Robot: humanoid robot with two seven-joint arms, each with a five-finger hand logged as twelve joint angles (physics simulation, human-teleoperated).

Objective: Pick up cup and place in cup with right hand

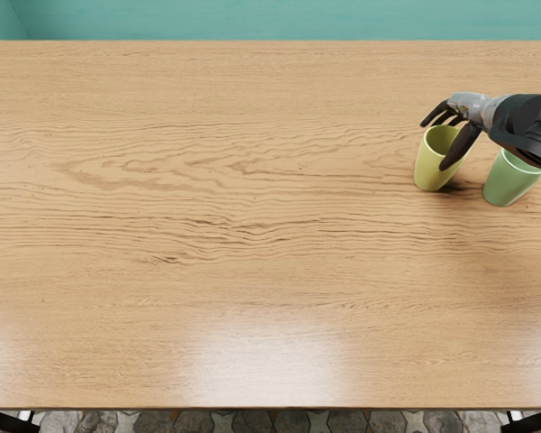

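My right hand [444, 142] reaches in from the right edge at the upper right, over the yellow cup [429, 169]. Its fingers are spread, the thumb in front of the cup's right side and the other fingers behind and above the rim. Whether any finger touches the cup cannot be made out. The yellow cup stands upright on the table. Just to its right, the green cup [505, 184] also stands upright, its rim partly hidden beneath the right forearm.
The wooden table [252, 216] fills most of the view, with its far edge along a teal wall and its near edge above a stone floor.
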